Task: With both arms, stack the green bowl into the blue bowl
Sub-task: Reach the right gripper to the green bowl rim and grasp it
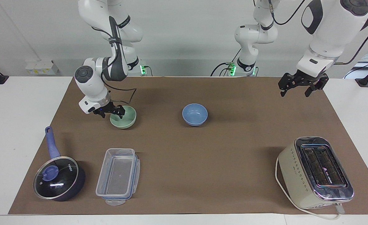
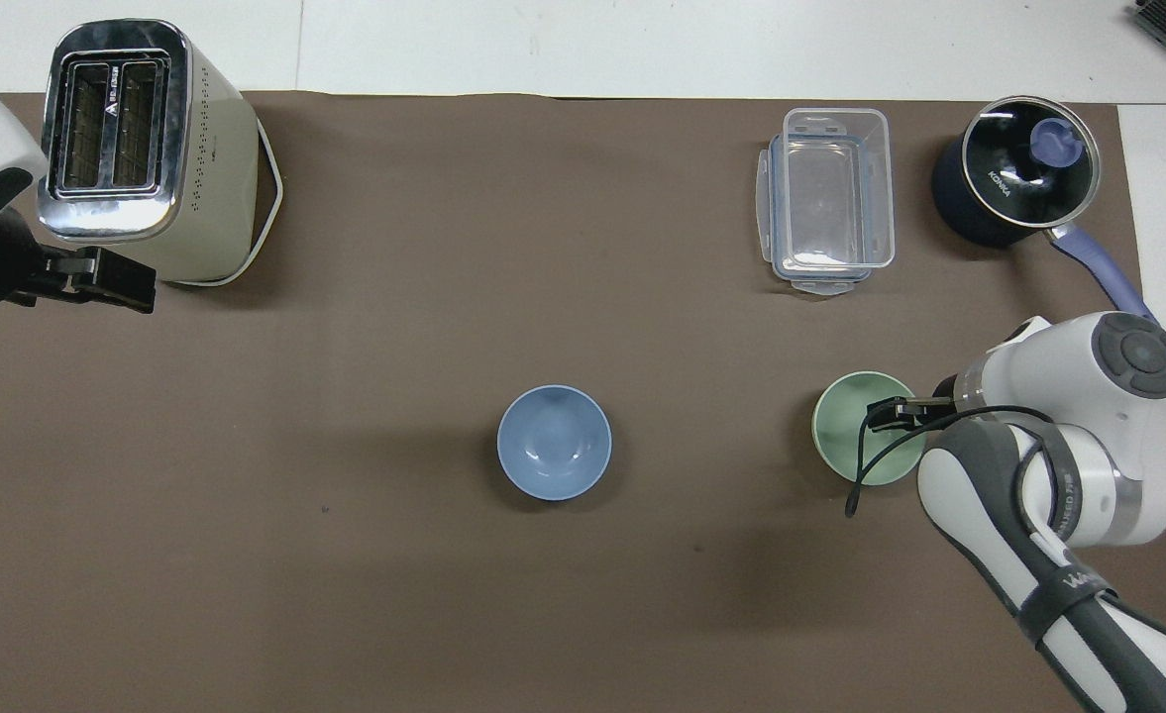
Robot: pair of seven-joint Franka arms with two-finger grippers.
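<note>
Gripper [image 1: 112, 113] straddling green bowl [image 1: 125, 119] rim

Matte green bowl [image 1: 123, 117]; glossy, seemingly metal toaster [image 1: 316, 172].

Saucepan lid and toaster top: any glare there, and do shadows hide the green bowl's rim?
Facing view: a small white glint on the saucepan lid, bright streaks on the toaster chrome. Overhead view: the same chrome shines; the green bowl rim is partly covered by the right gripper and its cable, not by shadow.
</note>
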